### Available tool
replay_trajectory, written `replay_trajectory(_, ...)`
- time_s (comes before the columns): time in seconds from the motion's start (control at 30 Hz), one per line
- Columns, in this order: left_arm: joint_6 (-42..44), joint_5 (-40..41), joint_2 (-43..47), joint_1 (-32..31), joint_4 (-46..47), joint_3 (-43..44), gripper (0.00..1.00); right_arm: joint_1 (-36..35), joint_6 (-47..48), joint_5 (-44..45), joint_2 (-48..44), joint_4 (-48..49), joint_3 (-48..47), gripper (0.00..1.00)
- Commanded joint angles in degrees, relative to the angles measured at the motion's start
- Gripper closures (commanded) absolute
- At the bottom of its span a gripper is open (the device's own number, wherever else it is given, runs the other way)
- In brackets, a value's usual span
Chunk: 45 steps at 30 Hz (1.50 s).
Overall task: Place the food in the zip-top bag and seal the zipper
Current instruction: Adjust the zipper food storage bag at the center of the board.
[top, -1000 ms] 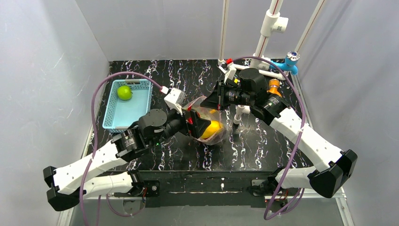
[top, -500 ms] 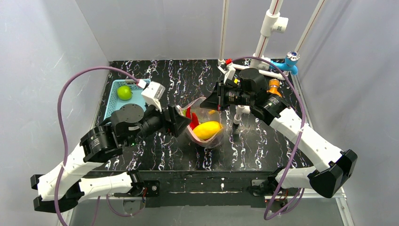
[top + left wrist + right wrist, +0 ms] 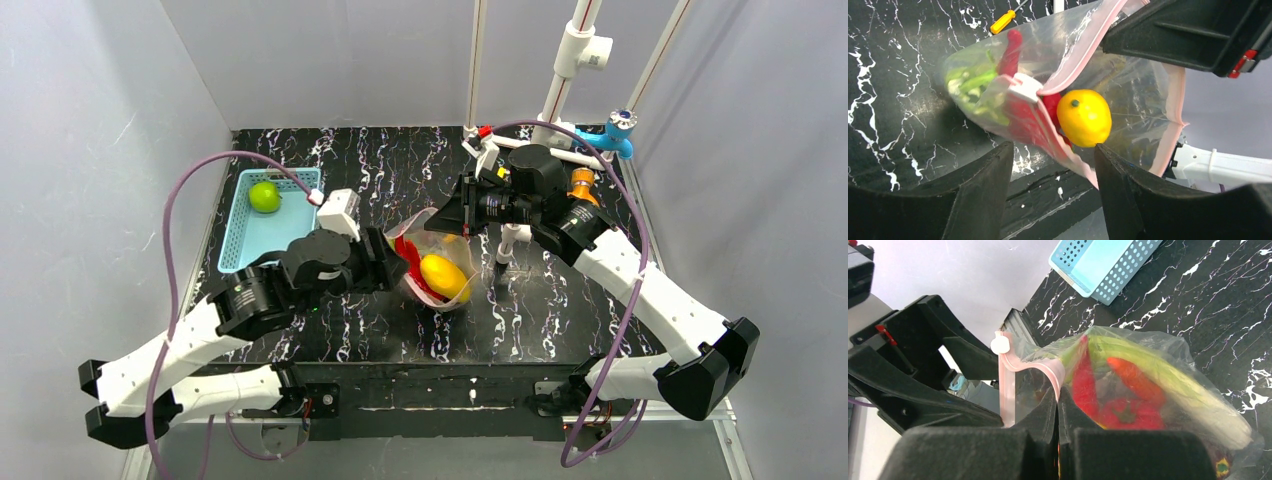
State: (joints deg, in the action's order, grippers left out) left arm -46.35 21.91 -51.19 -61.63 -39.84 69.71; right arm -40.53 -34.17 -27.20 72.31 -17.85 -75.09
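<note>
One fruit (image 3: 1084, 117) bagged, right hand (image 3: 1058, 410) pinching zipper (image 3: 1034, 365)

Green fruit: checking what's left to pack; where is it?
Top view, left side: the green fruit lies at the blue basket's far end, left of the zip-top bag.

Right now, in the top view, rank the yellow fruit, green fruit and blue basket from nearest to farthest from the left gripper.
1. Yellow fruit, inside the zip-top bag, just right of the left gripper.
2. Blue basket, to its left.
3. Green fruit, in the basket's far corner.
</note>
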Motion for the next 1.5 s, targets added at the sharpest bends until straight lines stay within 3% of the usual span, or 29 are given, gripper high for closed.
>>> replay_trajectory(0.0, -0.3, 1.4, -3.0, -0.1, 3.6, 0.8, 0.41, -0.2, 0.9, -1.9, -0.9, 3.9, -0.4, 0.99)
replay_trajectory(0.13, 1.0, 2.0, -4.9, -0.1, 4.2, 0.9, 0.5, -0.6, 2.1, -1.8, -0.6, 2.8, -1.1, 0.99)
replay_trajectory(0.3, 3.0, 4.9, -3.3, -0.2, 3.9, 0.4, 1.0, -1.3, 5.1, -0.9, -0.5, 1.1, -1.7, 0.99)
replay_trajectory(0.47, 1.0, 8.1, 0.8, -0.1, 4.8, 0.0, 1.0, -5.8, 13.8, 3.3, 0.5, -5.0, -5.4, 0.9)
replay_trajectory(0.57, -1.6, 11.1, 1.8, -0.1, 3.5, 0.4, 1.0, -9.7, 19.5, 6.6, 0.7, -7.5, -7.0, 0.77)
replay_trajectory(0.87, -7.0, 14.0, 0.4, -0.1, 2.7, 0.2, 1.0, -15.3, 28.5, 2.9, -0.8, -8.0, -6.1, 0.31)
replay_trajectory(1.0, -8.4, 15.5, 0.4, -0.1, 2.1, 0.2, 1.0, -19.7, 31.3, 11.6, -2.3, -7.5, -4.6, 0.03)
replay_trajectory(1.23, -14.1, 17.1, -0.1, -0.1, -0.4, 1.4, 1.0, -28.2, 37.0, 33.2, -1.7, -6.9, -3.4, 0.02)
replay_trajectory(1.47, -19.0, 17.5, -1.7, -0.1, -1.8, 3.2, 1.0, -34.1, 39.4, 51.8, 4.5, -9.5, -6.9, 0.02)
